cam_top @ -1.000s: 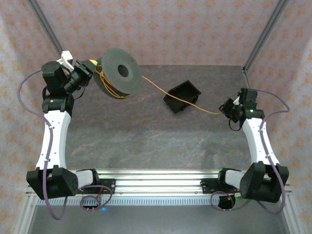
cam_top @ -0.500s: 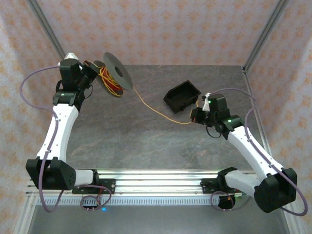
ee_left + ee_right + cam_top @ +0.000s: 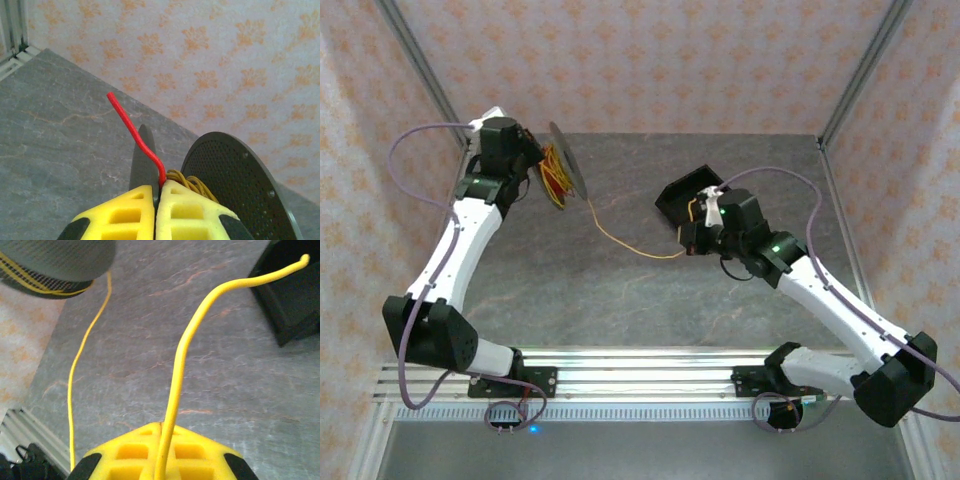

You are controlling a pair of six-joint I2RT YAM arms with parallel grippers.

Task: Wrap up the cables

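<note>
The left gripper (image 3: 533,166) is up at the far left corner of the table (image 3: 570,300), right by a dark spool (image 3: 563,160). The spool is upright & shows its thin side. Yellow & red loops sit on it.

In the left wrist cam the left gripper (image 3: 159,192) has its yellow fingers (image 3: 140,200) pressed tight together, w/ a thin red cable (image 3: 135,131) pinched btw. them. The red end pokes up & bends to the left. Just past the fingers is the spool (image 3: 235,175), a dark round plate full of tiny holes, w/ yellow coils beside it. Can't tell if the spool rests on the table.

The yellow cable (image 3: 620,243) comes off the spool, dips in a loose curve over the mid of the table & goes to the right gripper (image 3: 688,238). That gripper is near the mid of the table, just by a black bin (image 3: 682,197).

In the right wrist cam the right gripper (image 3: 162,429) is squeezed tight on the yellow cable (image 3: 182,355). The short end sticks out past the fingers, curves up & points at the black bin (image 3: 292,300). The long part runs down the left side from the spool (image 3: 55,257).
</note>
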